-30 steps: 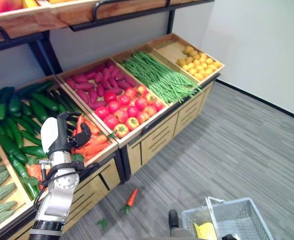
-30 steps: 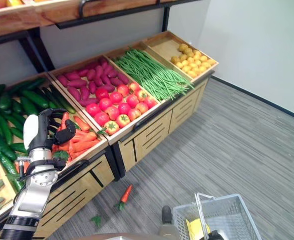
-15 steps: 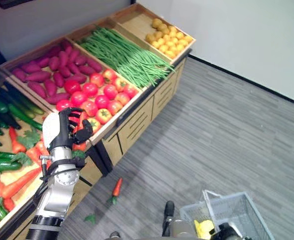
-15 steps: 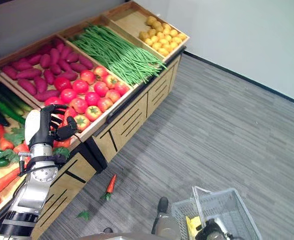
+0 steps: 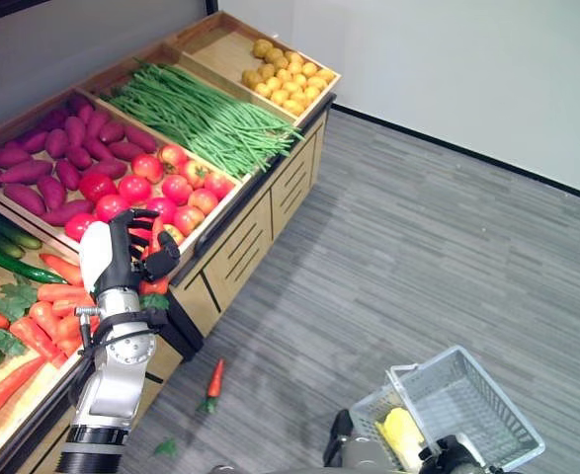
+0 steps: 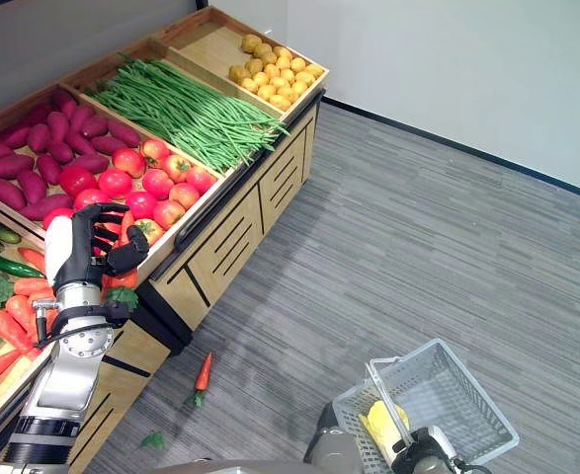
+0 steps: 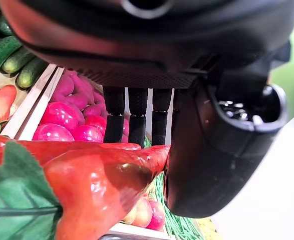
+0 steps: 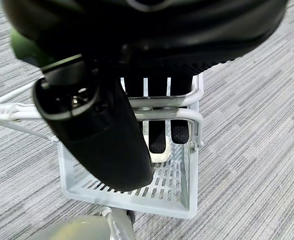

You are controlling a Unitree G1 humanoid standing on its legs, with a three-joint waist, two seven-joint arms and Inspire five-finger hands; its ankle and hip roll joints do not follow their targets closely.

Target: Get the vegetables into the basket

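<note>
My left hand [image 5: 122,259] is raised over the front edge of the produce stand, shut on an orange carrot [image 5: 154,287] with green leaves; the carrot [image 7: 96,185] lies across the palm under the curled fingers. A white mesh basket [image 5: 499,391] hangs low at the right, above the grey floor. My right hand [image 8: 101,140] is shut on its handle [image 8: 172,115]. A yellow item [image 5: 401,432] lies inside the basket. Another carrot [image 5: 213,378] lies on the floor in front of the stand.
Wooden crates hold carrots [image 5: 42,316], tomatoes [image 5: 161,188], sweet potatoes [image 5: 52,163], green beans [image 5: 206,118], yellow fruit [image 5: 285,79] and cucumbers [image 5: 3,247]. A loose green leaf [image 5: 166,447] lies on the floor. A white wall [image 5: 467,69] stands behind.
The camera has swung right, so the stand slid left in view. My left hand with the carrot now stands by the tomato crate's front edge. The basket shows higher and turned.
</note>
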